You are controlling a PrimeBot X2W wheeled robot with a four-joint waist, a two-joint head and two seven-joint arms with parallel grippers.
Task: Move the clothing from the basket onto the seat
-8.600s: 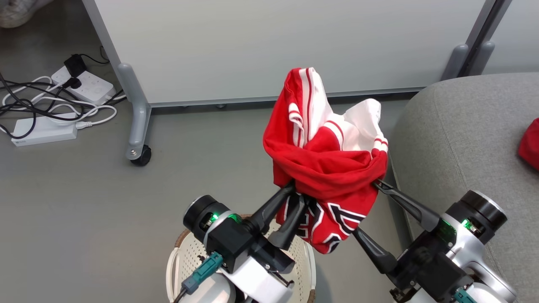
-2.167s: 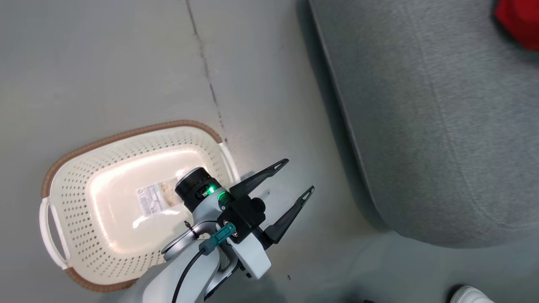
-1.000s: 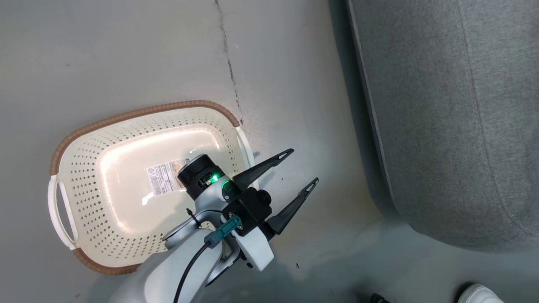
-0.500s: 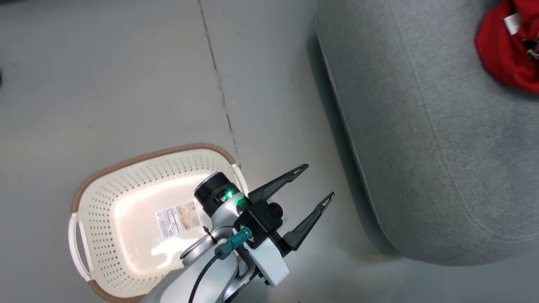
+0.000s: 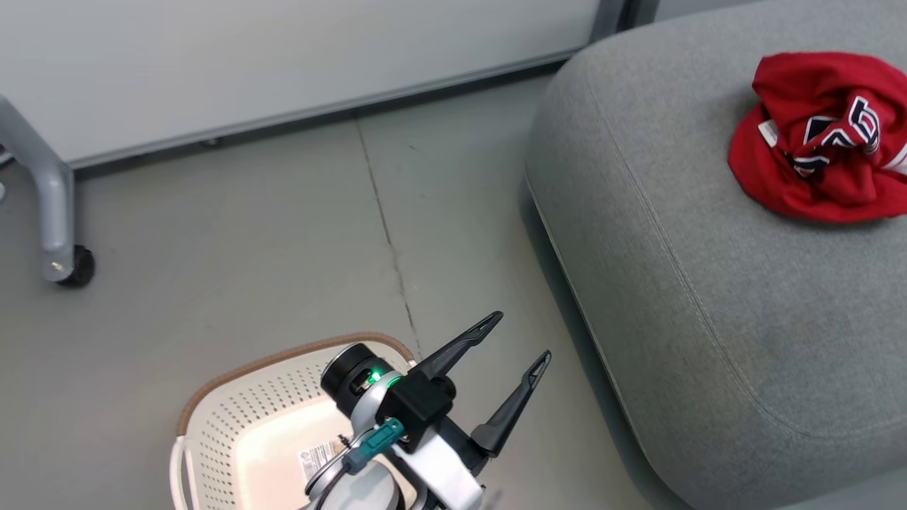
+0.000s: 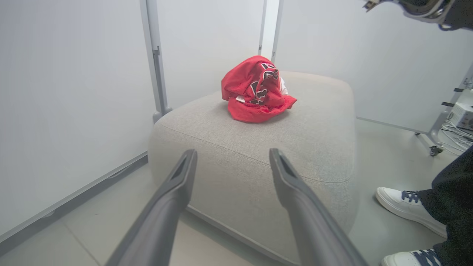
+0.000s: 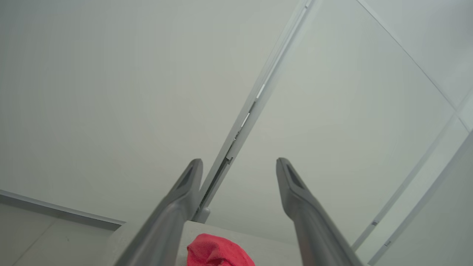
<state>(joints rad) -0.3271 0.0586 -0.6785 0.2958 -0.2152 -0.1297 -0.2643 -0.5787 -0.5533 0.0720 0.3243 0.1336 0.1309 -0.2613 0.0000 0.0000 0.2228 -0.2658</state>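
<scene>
The clothing, a crumpled red garment with dark-and-white numerals, lies on top of the grey seat near its far right side. The cream basket stands on the floor at the lower left, and the part I see holds a paper label. My left gripper hovers open and empty over the floor between the basket and the seat. In the left wrist view, the left gripper points at the seat with the clothing on it. My right gripper is open and empty, raised above the clothing.
White partition panels stand behind the seat, one on a grey leg with a castor. A person's white shoes and dark trouser leg are to the seat's right. Cables and a power strip lie beyond.
The head camera has swung upward, so the basket has slid down the picture and the seat top with the clothing has come into view. My left gripper has opened.
</scene>
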